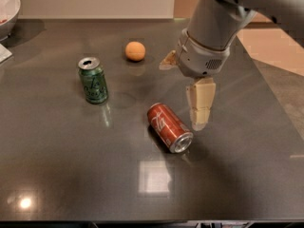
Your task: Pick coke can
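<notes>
The coke can point(169, 127) lies on its side on the dark table point(57, 165), near the middle, with its silver end facing the front right. My gripper point(186, 99) hangs just right of the can and slightly behind it, a little above the table. It is open and empty. One beige finger point(200, 103) points down close to the can's right side, and the other finger point(167, 61) sticks out toward the back left.
A green can point(93, 80) stands upright at the left. An orange ball point(135, 51) sits behind the middle. A white bowl point(7, 8) is at the far left corner. The table's right edge runs past the arm.
</notes>
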You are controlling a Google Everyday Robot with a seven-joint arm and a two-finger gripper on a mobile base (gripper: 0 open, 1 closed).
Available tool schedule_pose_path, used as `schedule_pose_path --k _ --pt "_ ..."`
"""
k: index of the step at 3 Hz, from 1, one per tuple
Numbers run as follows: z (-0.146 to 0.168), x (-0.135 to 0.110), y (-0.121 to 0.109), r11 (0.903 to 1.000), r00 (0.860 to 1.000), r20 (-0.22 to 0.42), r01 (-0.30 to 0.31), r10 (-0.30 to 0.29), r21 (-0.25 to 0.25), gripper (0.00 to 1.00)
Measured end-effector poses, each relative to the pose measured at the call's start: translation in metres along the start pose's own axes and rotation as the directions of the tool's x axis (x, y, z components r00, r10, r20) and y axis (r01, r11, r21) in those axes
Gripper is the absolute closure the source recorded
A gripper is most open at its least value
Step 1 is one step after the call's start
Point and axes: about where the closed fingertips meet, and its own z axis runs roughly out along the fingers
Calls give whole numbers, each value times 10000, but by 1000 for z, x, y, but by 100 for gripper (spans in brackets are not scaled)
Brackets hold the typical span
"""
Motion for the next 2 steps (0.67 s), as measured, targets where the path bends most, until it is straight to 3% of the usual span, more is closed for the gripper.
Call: schedule_pose_path --k 2 --pt "20 -15 -2 9947 9997 -113 -206 196 -1008 0"
